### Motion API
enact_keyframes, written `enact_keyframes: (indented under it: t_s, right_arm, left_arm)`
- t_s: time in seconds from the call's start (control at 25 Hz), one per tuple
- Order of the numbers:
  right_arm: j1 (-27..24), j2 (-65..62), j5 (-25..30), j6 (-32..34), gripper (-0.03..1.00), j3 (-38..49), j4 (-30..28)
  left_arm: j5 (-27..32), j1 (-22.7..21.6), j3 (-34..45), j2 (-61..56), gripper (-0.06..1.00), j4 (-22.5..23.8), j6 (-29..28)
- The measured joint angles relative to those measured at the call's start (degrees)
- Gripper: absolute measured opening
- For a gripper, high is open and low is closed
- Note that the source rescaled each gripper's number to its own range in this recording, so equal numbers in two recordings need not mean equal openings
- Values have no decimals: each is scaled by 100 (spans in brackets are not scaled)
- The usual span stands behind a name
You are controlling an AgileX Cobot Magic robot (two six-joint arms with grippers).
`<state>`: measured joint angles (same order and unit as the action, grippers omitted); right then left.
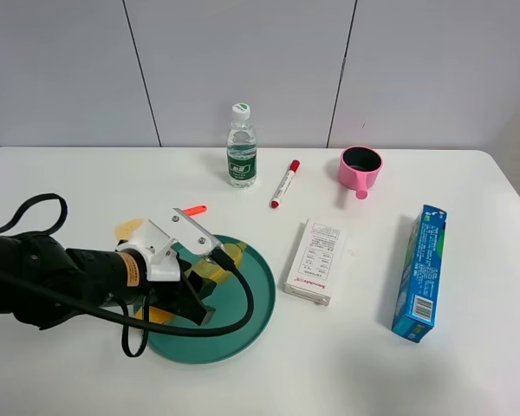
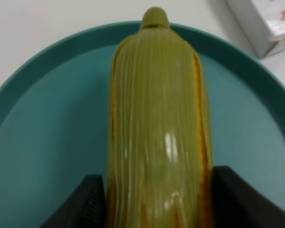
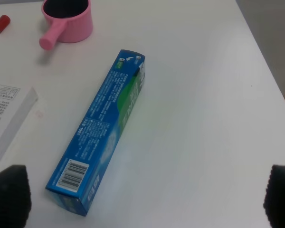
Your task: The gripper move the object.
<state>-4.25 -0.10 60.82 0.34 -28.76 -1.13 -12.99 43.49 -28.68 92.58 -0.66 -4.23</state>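
Left gripper (image 2: 159,202) clamps the one corn cob (image 2: 156,118) over one teal plate (image 2: 47,142), while right gripper (image 3: 145,194) gapes wide.

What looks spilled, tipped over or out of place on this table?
Nothing stands out. The water bottle and pink cup stand upright, the white box and blue box lie flat, and the corn cob is held just above the teal plate between the jaws of the left gripper.

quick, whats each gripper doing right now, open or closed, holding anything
left gripper: closed on the corn cob, a finger against each side
right gripper: open, holding nothing
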Motion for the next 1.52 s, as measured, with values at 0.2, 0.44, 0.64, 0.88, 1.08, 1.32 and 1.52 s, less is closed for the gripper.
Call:
enact_keyframes:
  t_s: [0.2, 0.44, 0.64, 0.88, 1.08, 1.32, 1.52]
  right_arm:
    - [0, 0, 0, 0, 100, 0, 0]
    - [0, 0, 0, 0, 100, 0, 0]
    - [0, 0, 0, 0, 100, 0, 0]
    - [0, 0, 0, 0, 100, 0, 0]
    - [0, 0, 0, 0, 100, 0, 0]
    - [0, 0, 0, 0, 100, 0, 0]
    - [0, 0, 0, 0, 100, 0, 0]
  left_arm:
    - [-65, 0, 0, 130, 0, 0, 0]
    - [-85, 0, 0, 130, 0, 0, -8]
    - [-383, 0, 0, 130, 55, -178, -590]
    - [-963, 0, 0, 130, 93, -254, -1437]
    - [-1347, 0, 0, 130, 94, -258, -1537]
    - [-2000, 0, 0, 21, 94, -258, -1557]
    - [-2017, -57, 0, -101, 94, -258, -1557]
